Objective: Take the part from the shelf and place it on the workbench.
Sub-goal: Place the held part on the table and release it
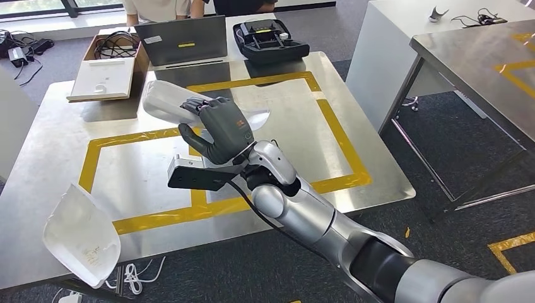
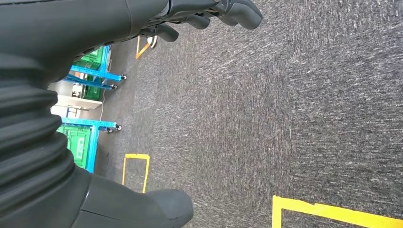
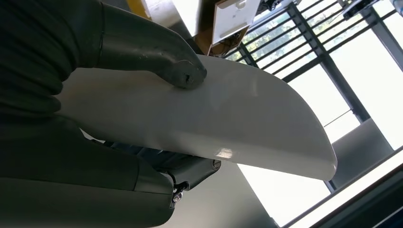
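Fingers (image 1: 197,107) of the right hand (image 1: 217,129) are clenched around a white part (image 1: 165,104), with the thumb (image 3: 183,71) pressed on its curved shell in the right wrist view. That part is held above the workbench (image 1: 353,120), over the area framed by yellow tape (image 1: 337,126), and is judged not yet set down. A second white part (image 1: 82,237) is seen lying at the near left corner. For a clean placement, the part should be lowered level until it is borne by the steel, and only then released. The left hand (image 2: 209,14) is seen hanging over carpet (image 2: 294,104), fingers loosely apart, nothing held.
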